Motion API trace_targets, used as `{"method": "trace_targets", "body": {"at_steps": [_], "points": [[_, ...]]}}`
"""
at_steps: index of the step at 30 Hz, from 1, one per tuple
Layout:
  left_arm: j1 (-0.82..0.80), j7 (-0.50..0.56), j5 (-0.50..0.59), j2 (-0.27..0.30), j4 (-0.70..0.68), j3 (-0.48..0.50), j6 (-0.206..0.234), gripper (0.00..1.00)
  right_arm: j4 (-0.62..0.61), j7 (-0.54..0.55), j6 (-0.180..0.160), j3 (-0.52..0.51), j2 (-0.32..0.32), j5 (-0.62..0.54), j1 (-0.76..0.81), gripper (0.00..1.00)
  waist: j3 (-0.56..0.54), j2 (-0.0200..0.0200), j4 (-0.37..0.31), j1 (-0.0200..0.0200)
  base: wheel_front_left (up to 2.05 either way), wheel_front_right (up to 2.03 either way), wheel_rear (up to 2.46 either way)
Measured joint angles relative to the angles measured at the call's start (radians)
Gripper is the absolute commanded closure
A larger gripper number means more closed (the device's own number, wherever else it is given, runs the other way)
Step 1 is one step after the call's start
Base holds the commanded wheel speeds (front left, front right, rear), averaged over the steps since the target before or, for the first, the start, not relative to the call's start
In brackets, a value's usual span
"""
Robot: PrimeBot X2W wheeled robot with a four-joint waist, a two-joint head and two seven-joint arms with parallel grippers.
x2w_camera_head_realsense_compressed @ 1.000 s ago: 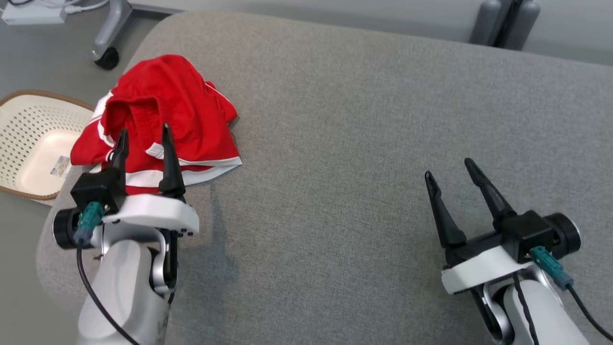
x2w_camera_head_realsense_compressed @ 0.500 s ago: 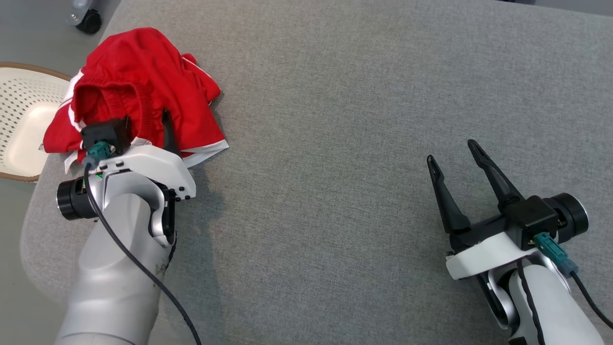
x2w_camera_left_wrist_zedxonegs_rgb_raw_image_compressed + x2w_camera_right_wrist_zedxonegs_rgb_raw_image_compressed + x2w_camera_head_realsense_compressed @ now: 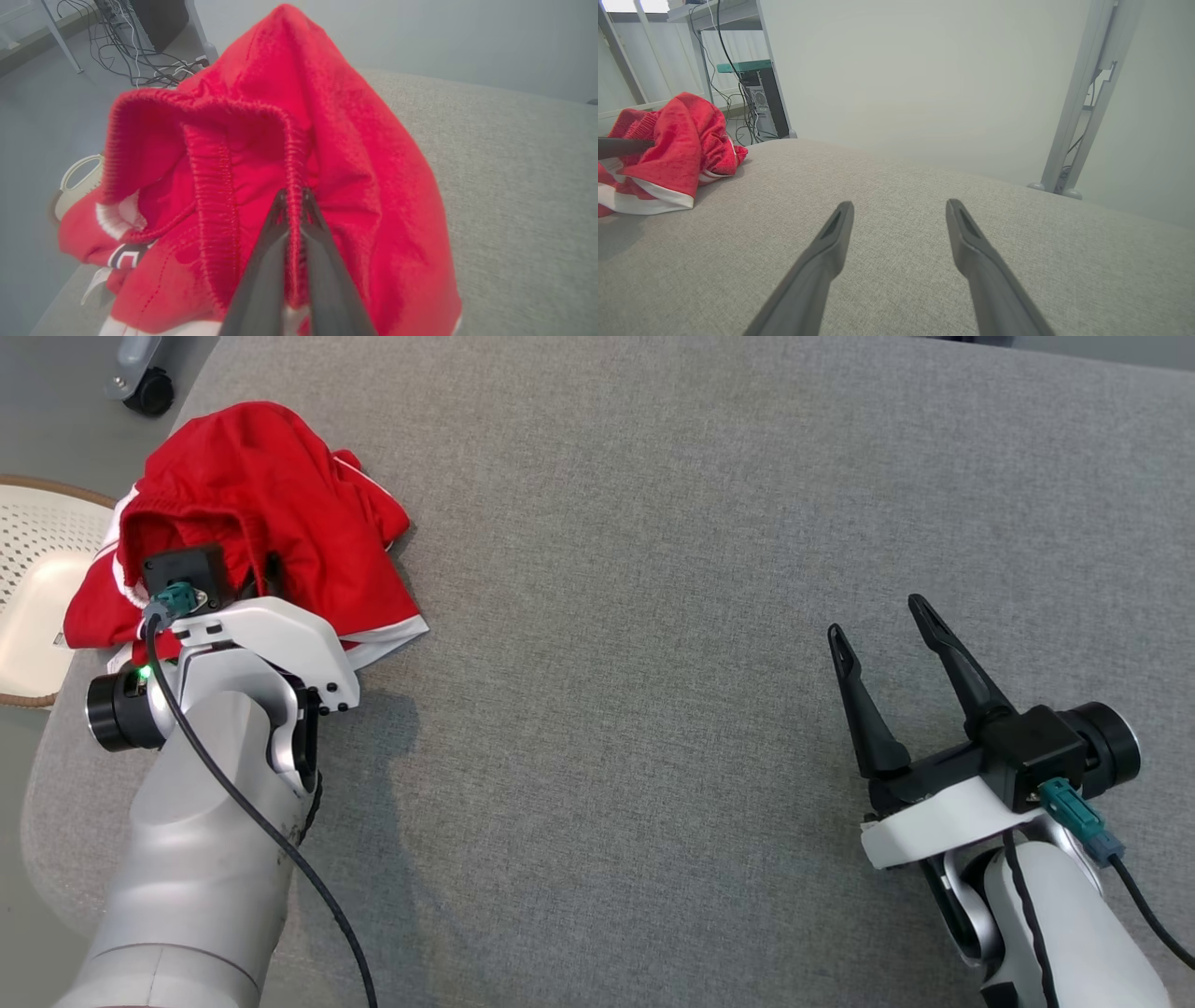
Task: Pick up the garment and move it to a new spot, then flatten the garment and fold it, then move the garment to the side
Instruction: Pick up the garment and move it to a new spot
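The garment (image 3: 271, 513) is a crumpled red piece with white trim, heaped at the far left of the grey cushion. In the left wrist view the garment (image 3: 336, 140) rises in a peak, and my left gripper (image 3: 293, 193) is shut on its ribbed red waistband, the two dark fingers pinching the fabric edge. From the head view the left gripper (image 3: 261, 574) is buried in the red cloth. My right gripper (image 3: 878, 616) hovers open over bare cushion at the right, far from the garment (image 3: 668, 140); its fingers (image 3: 831, 238) hold nothing.
The grey cushion (image 3: 653, 616) spreads wide between the two arms. A pale perforated basket (image 3: 37, 588) sits on the floor just left of the cushion's edge. A caster wheel (image 3: 145, 392) stands at the far left; cables and a desk leg (image 3: 1083, 93) lie beyond.
My left gripper pushed forward into the garment and closed on its waistband. The head camera tilted down, shifting the scene. The right gripper stayed open.
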Motion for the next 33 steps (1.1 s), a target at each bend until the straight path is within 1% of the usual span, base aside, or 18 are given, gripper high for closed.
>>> {"method": "trace_targets", "body": {"at_steps": [4,6,9,11,13,14,19,22,26,33], "points": [[0.001,-0.042,-0.011,0.001,-0.003,0.001,-0.011,1.0,0.0,0.0,0.0,-0.005,0.013,0.006,0.002,0.0,-0.016,0.0,-0.005,0.0,0.0,0.0,0.0],[0.002,-0.067,-0.019,0.005,-0.02,0.005,-0.034,1.0,0.0,0.0,0.0,-0.006,0.018,0.006,0.005,0.0,-0.027,0.0,-0.009,0.0,0.0,0.0,0.0],[0.024,-0.094,-0.028,0.006,-0.073,0.012,-0.053,1.0,0.0,0.0,0.0,-0.01,0.028,0.014,0.016,0.0,-0.048,0.0,-0.017,0.0001,0.0,0.0,0.0],[0.052,-0.102,-0.029,0.013,-0.117,0.021,-0.055,1.0,0.002,0.0,0.0,-0.011,0.033,0.016,0.021,0.0,-0.064,0.0,-0.025,0.0,0.0,0.0,0.0],[0.084,-0.104,-0.034,0.019,-0.179,0.032,-0.072,1.0,0.002,0.0,0.0,-0.017,0.042,0.018,0.022,0.0,-0.08,0.0,-0.035,0.0001,0.0,0.0,0.0],[0.103,-0.105,-0.035,0.02,-0.228,0.034,-0.091,1.0,0.001,0.0,0.0,-0.021,0.047,0.026,0.026,0.0,-0.089,0.0,-0.041,0.0001,0.0,0.0,0.0],[0.192,-0.107,-0.03,0.018,-0.46,0.062,-0.114,1.0,0.004,0.0,0.0,-0.038,0.058,0.04,0.044,0.0,-0.127,0.0,-0.078,0.0,0.0,0.0,0.0],[0.228,-0.107,-0.034,0.015,-0.562,0.065,-0.139,1.0,0.002,0.0,0.0,-0.046,0.065,0.05,0.047,0.0,-0.143,0.0,-0.105,0.0001,0.0,0.0,0.0],[0.25,-0.106,-0.036,0.019,-0.658,0.055,-0.159,1.0,0.003,0.0,0.0,-0.048,0.07,0.065,0.05,0.0,-0.161,0.0,-0.147,0.0,0.0,0.0,0.0],[0.253,-0.055,-0.057,0.005,-0.791,0.002,-0.185,1.0,-0.008,0.0,0.0,-0.053,0.072,0.104,0.061,0.0,-0.181,0.0,-0.235,0.0001,0.0,0.0,0.0]]}}
